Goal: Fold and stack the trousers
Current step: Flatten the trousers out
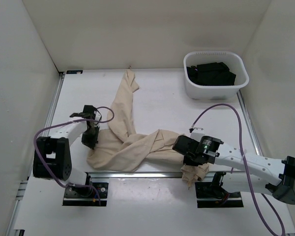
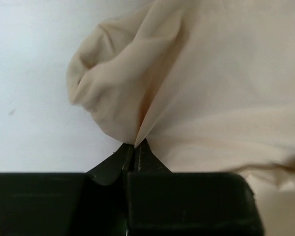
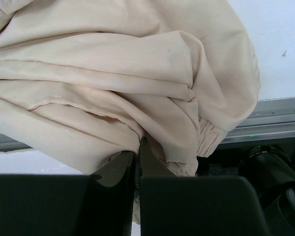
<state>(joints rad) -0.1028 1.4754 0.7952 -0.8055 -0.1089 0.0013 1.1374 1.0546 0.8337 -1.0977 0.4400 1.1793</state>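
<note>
Trousers (image 1: 130, 145): beige, crumpled on the table (image 1: 162, 98), one leg stretching toward the far side. My left gripper (image 2: 136, 147): pinching a fold of them. My right gripper (image 3: 137, 146): clamped on their cloth at the near edge.

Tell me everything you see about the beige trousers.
The trousers are soft, plain cream-tan cloth, unfolded and crumpled along the near edge of the table. One leg trails toward the far wall, and a gathered elastic end hangs over the front rail. The left gripper and right gripper each pinch a fold.
</note>
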